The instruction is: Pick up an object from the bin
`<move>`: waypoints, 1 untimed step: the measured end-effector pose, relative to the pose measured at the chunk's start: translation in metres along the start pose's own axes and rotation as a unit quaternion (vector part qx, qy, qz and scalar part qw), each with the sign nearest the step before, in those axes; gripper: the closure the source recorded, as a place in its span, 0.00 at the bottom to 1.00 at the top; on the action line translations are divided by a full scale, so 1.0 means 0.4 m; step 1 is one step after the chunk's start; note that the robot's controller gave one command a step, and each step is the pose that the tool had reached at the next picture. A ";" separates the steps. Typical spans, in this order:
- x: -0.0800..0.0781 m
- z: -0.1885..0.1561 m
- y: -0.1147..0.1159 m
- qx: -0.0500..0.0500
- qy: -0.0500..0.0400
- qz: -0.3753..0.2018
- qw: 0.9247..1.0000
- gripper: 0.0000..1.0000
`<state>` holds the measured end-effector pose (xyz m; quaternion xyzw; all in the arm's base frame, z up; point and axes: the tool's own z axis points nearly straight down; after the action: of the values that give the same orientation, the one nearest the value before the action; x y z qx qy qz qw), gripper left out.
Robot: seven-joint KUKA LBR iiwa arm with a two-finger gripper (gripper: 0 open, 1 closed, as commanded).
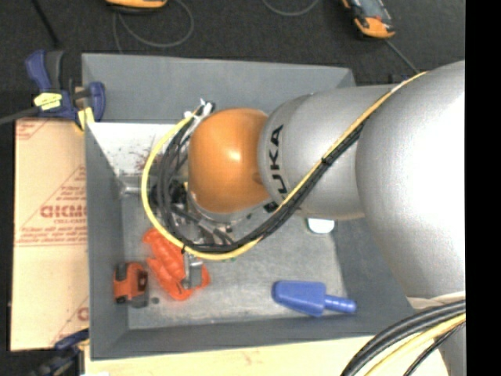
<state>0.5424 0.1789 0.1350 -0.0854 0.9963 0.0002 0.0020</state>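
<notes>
A small orange-and-black gadget point(131, 283) is lying in the front-left corner of the bin point(235, 287). Just to its right an orange ridged plastic piece point(164, 258) is lying, and the gripper point(192, 272) is hanging down at that piece's right end. Whether the pincer is open or closed I cannot tell. Farther right, a blue plastic piece with a stubby handle point(309, 296) is resting near the front wall.

The big silver arm point(376, 155) is reaching in from the right and bending down at its end. A round orange cover point(223, 159) is sitting on top of that end. Yellow and black cables point(145, 198) are looping around it. The gripper point(193, 271) is hanging below, pointing down.
</notes>
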 end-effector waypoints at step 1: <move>-0.009 0.027 0.030 0.000 0.001 -0.041 0.999 0.00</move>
<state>0.5440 0.1913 0.1241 -0.1258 0.9921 0.0000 0.0013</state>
